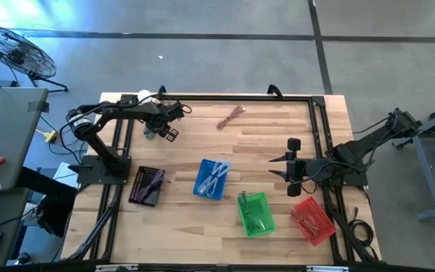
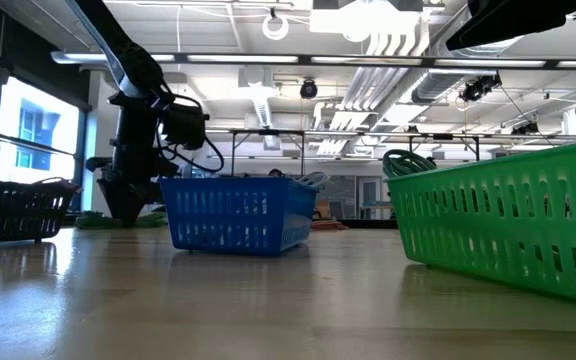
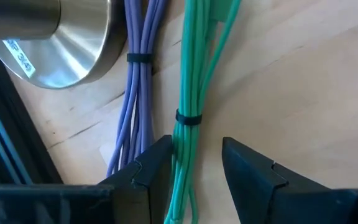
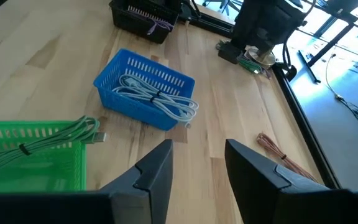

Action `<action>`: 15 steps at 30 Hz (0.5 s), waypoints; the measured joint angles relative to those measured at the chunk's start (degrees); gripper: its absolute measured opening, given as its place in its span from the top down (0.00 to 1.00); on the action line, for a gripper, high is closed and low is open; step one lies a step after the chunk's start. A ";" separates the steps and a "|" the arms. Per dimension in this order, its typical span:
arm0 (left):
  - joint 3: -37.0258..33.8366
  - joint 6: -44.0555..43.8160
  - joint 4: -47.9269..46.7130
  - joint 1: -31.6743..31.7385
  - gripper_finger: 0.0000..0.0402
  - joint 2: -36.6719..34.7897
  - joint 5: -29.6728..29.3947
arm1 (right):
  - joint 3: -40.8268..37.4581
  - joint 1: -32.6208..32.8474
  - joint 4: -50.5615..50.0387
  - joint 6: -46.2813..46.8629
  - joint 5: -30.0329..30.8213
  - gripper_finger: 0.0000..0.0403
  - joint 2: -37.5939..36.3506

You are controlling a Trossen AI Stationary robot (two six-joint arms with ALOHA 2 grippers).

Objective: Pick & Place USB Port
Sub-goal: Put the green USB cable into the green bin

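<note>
Near the counter's (image 1: 278, 143) far-left edge, your left end effector (image 3: 194, 165) spread astride the green cable (image 3: 191, 93), purple cable (image 3: 138, 93) beside it, right end effector (image 4: 197, 165) spread, hovering over bare wood short of the blue basket (image 4: 143, 93).

Pale wood table (image 1: 263, 143) (satiny), perforated plastic blue basket (image 4: 143, 93)

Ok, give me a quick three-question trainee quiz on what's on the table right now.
1. Which cable lies between the left claw's fingers? A purple, B green, C white.
2. True or false: the blue basket holds a white cable.
3. How many baskets stand on the table?
Key: 1 B, the green cable; 2 true; 3 four.
</note>
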 joint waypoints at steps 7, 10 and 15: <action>-0.07 -0.30 -0.28 0.71 0.92 0.39 1.56 | 0.00 0.00 0.11 -0.07 0.03 0.66 0.00; -0.09 -0.37 -0.34 0.73 0.96 0.38 1.89 | 0.00 -0.02 0.23 -0.09 0.04 0.66 0.00; 0.00 -0.42 -0.66 -0.72 0.98 -0.76 0.83 | 0.00 -0.02 0.23 -0.11 0.03 0.66 0.00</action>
